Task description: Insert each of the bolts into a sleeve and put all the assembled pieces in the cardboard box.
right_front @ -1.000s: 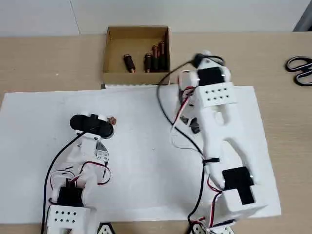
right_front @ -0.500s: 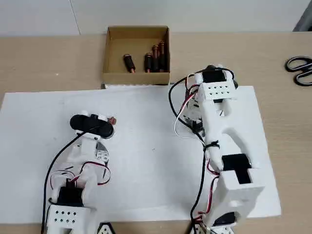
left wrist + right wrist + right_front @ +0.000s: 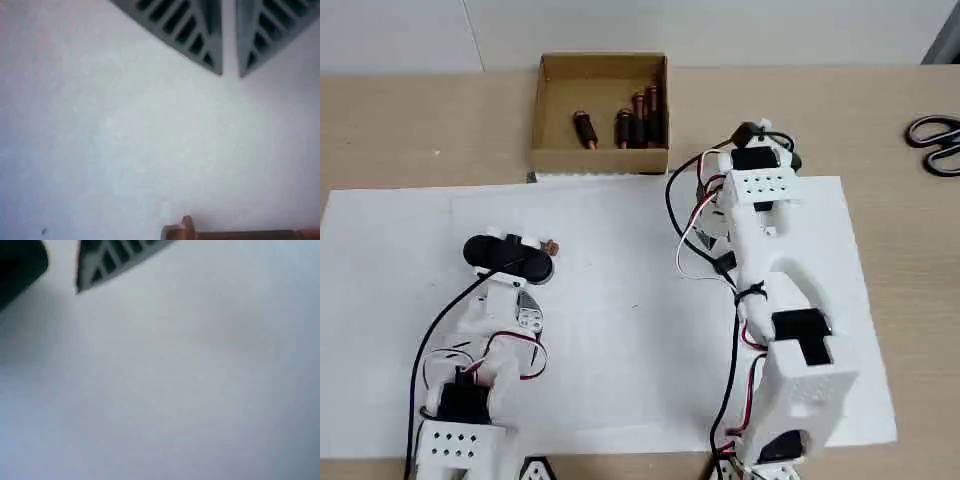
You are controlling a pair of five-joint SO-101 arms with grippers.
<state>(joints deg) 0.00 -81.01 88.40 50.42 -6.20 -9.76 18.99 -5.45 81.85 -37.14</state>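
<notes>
Mostly done, I judge: several pieces [image 3: 638, 120] lie in the box [image 3: 598, 160] at 12 o'clock. One copper piece [image 3: 549, 244] at 9 o'clock on the paper [image 3: 620, 320] is unboxed, beside the left claw [image 3: 230, 70], narrow and empty. Right claw [image 3: 75, 282]: cannot tell

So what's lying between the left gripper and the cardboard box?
Mostly bare white paper, seen in the high view. One small copper piece lies right beside the left gripper; nothing else before the cardboard box.
</notes>
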